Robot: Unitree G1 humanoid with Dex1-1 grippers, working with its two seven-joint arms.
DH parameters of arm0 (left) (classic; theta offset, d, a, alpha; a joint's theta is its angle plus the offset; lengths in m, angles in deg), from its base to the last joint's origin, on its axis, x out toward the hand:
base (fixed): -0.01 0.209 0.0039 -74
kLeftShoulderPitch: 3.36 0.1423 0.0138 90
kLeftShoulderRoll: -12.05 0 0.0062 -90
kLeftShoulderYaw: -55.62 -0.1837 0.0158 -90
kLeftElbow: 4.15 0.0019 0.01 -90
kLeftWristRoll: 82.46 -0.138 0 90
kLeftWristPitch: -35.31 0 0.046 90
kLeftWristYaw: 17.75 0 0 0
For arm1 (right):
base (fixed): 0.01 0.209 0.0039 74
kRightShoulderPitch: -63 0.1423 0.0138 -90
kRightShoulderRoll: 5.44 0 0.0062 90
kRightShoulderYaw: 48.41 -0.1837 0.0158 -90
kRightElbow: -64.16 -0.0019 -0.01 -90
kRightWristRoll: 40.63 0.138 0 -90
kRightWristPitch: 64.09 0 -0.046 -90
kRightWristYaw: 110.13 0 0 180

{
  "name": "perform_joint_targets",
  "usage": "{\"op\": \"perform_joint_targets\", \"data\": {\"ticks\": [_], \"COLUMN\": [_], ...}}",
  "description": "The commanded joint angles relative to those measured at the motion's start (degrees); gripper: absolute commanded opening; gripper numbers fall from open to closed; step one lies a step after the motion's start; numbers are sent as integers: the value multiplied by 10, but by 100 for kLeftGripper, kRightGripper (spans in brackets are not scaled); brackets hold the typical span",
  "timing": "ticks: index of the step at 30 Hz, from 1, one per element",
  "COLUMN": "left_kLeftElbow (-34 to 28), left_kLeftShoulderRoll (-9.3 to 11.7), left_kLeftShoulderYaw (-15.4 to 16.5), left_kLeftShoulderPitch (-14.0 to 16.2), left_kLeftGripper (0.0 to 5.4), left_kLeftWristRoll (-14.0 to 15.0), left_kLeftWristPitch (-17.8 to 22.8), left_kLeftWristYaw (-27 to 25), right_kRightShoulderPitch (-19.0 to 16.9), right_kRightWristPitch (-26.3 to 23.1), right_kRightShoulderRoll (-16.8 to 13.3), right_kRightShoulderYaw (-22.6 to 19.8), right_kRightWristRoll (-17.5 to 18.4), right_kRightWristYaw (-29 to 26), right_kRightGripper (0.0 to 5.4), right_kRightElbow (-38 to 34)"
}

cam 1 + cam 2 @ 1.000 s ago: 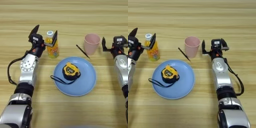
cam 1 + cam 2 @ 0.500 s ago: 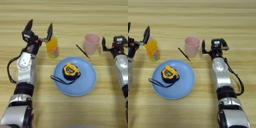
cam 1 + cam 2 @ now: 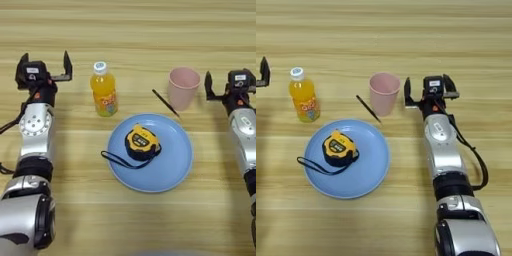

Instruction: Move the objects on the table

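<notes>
Light wooden table (image 3: 130,30) with horizontal grain fills both views. On it, 3 objects sit between the arms: an orange juice bottle (image 3: 103,91) upright at the left, white cap up, long axis vertical; a pink cup (image 3: 182,88) upright at the right, mouth up; and a yellow-black tape measure (image 3: 142,142) lying flat on a blue plate (image 3: 175,165) nearer the robot, its black strap (image 3: 116,159) trailing left over the rim. A thin dark stick (image 3: 165,103) lies slanted just left of the cup. The left gripper (image 3: 44,67) hovers left of the bottle, apart from it, fingers spread and empty. The right gripper (image 3: 430,89) sits just right of the cup, fingers released, holding nothing. The bottle looks light, stiff and smooth, best pinched around its body; the cup is light and tippy, so grip its wall; the tape measure is dense and blocky, best squeezed across its sides.
</notes>
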State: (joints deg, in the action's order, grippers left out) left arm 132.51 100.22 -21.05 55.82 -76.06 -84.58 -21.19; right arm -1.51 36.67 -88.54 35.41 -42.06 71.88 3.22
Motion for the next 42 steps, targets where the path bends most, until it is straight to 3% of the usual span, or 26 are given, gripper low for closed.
{"op": "perform_joint_targets", "data": {"ticks": [1,10,22,28,33,36,42], "left_kLeftElbow": [31,50,44,27,9,0,-12], "left_kLeftShoulderRoll": [4,2,-5,-14,-21,-23,-26], "left_kLeftShoulderYaw": [-10,-22,-41,-47,-50,-51,-52], "left_kLeftShoulderPitch": [-16,-17,-11,-5,2,6,11], "left_kLeftGripper": [535,535,535,535,535,535,535], "left_kLeftWristRoll": [-15,-24,-33,-36,-41,-44,-44], "left_kLeftWristPitch": [40,79,94,98,103,107,113], "left_kLeftWristYaw": [5,2,6,20,28,31,33], "right_kRightShoulderPitch": [-7,-17,-41,-98,-155,-176,-206], "right_kRightWristPitch": [12,32,42,-3,-85,-135,-203], "right_kRightShoulderRoll": [-1,-5,-6,-17,-31,-37,-46], "right_kRightShoulderYaw": [2,6,15,31,69,84,141], "right_kRightWristRoll": [-3,-21,-7,5,21,50,83], "right_kRightWristYaw": [2,9,-27,-75,-138,-177,-249], "right_kRightGripper": [540,540,540,540,540,540,540], "right_kRightElbow": [-14,-45,-105,-227,-353,-416,-457]}}
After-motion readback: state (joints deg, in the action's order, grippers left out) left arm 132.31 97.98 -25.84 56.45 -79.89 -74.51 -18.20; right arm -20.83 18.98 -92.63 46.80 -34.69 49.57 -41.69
